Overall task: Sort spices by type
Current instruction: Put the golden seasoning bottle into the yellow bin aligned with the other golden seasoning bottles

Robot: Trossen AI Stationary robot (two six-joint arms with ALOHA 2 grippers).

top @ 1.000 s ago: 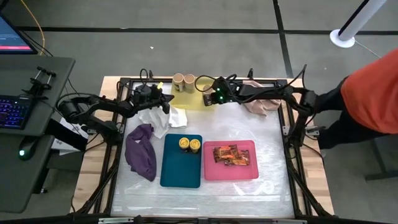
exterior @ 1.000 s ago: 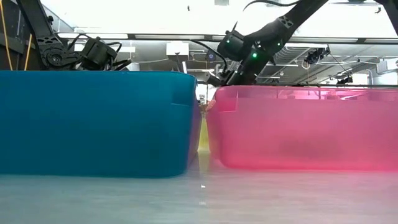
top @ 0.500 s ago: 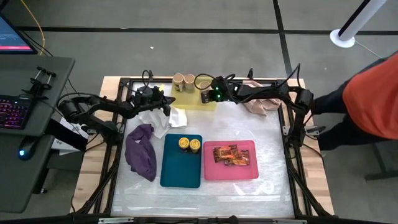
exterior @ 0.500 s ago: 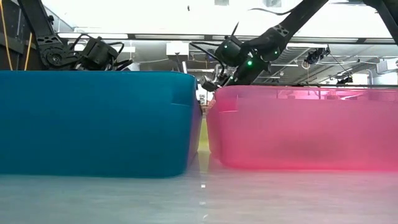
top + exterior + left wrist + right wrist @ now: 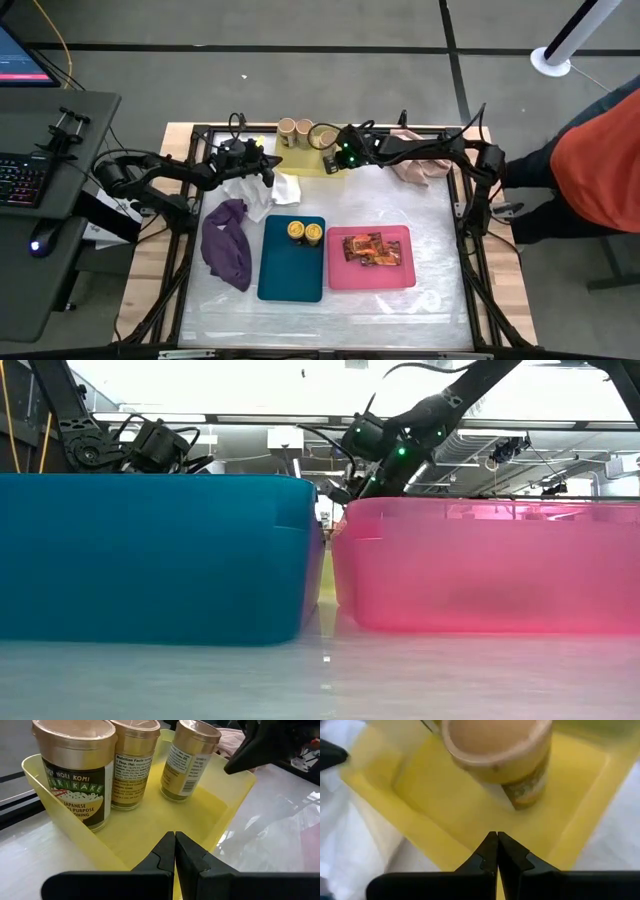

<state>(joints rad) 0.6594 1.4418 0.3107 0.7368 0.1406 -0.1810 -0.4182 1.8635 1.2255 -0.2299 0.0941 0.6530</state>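
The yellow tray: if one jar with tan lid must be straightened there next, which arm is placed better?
Probably the right. The right gripper, shut, hangs over the yellow tray beside the third tan-lidded jar. The left gripper, also shut, waits at the tray's edge over the white cloth.

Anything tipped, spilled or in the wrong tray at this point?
Nothing stands out. Three tan-lidded jars stand upright in the yellow tray, two yellow-lidded jars in the teal tray, the packets in the pink tray. Both pincers are shut near the yellow tray.
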